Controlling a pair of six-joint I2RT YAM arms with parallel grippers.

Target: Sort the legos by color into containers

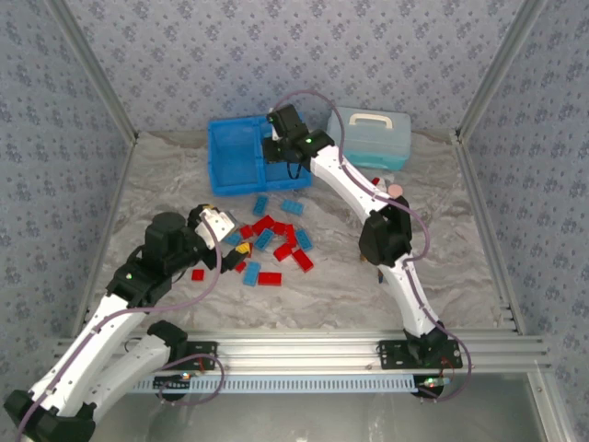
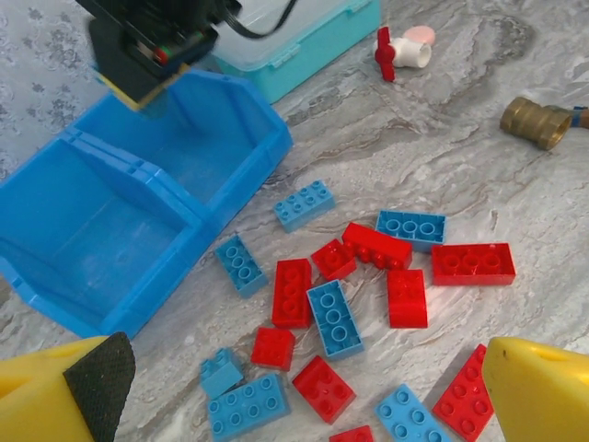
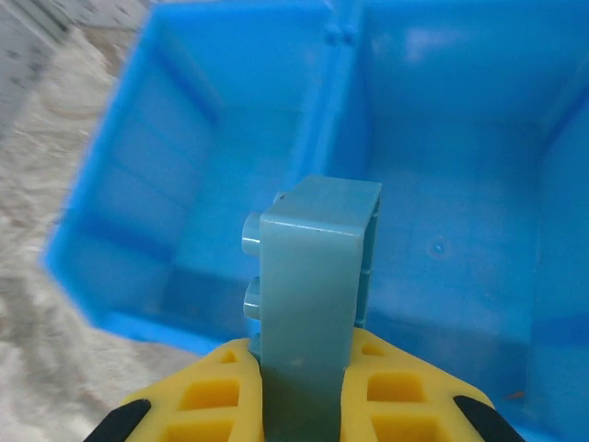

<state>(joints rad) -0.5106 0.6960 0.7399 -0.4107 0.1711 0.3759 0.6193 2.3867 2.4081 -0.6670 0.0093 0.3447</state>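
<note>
Lego (image 3: 317, 249) | base hidden in right end effector (image 3: 304, 373) | tray (image 3: 138, 184) probably beneath, blurred

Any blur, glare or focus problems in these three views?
Top external: even light, faint shadows, no glare on the table. Left wrist: legos sharp, yellow fingers at the bottom corners soft. Right wrist: held brick fairly sharp but greyish, tray behind it blurred.

Bright, even light is filling every view.
Faint shadows are lying under the legos (image 2: 334, 318); the tray (image 3: 156, 138) is blurring at the right wrist view's upper left.
</note>
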